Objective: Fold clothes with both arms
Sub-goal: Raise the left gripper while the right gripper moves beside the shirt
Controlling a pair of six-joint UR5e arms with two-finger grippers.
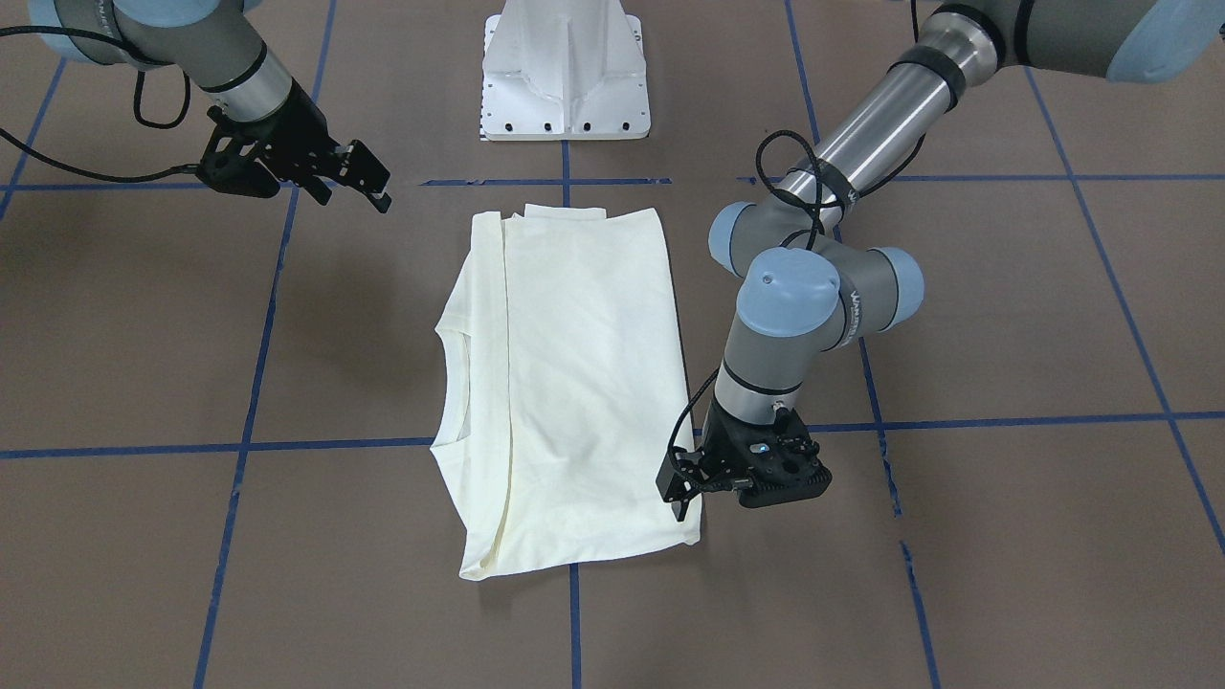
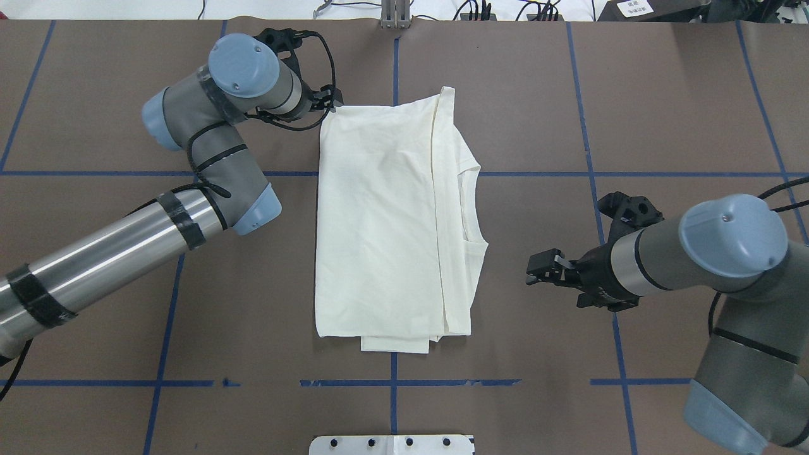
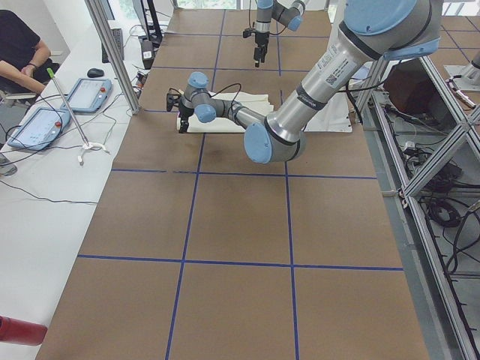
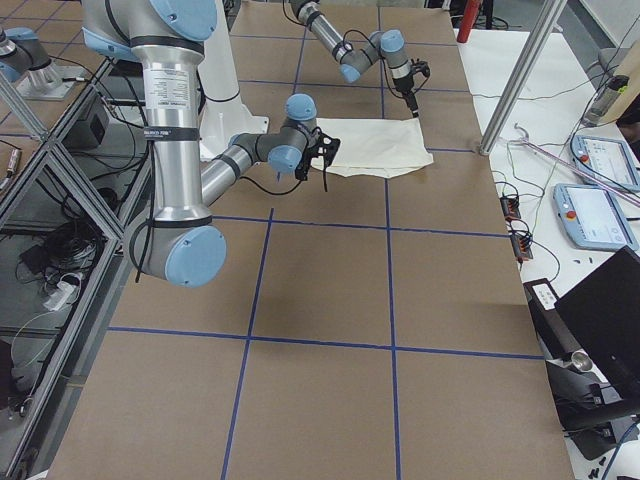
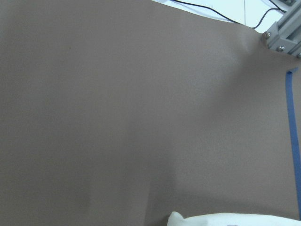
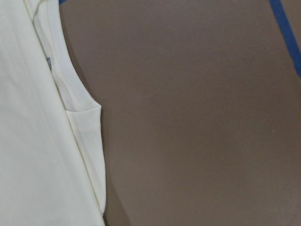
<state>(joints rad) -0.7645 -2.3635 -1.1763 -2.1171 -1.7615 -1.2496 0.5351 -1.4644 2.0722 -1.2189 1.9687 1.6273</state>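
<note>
The cream T-shirt (image 1: 574, 383) lies folded into a long rectangle, plain side up, in the middle of the table (image 2: 385, 221). Its neckline faces my right arm. No print shows. My left gripper (image 1: 681, 490) is low at the shirt's far corner on my left side (image 2: 332, 101). Its jaws look open, and the corner (image 5: 225, 220) lies flat on the table. My right gripper (image 2: 542, 270) hovers open and empty a little to the right of the neckline (image 6: 70, 94), clear of the cloth (image 1: 368, 182).
The table is brown with blue tape lines (image 2: 392, 382). The white pedestal base (image 1: 565, 77) stands at the robot's side. Teach pendants (image 3: 37, 124) and an operator (image 3: 19, 52) are beyond the far edge. An aluminium post (image 3: 112, 52) stands there too.
</note>
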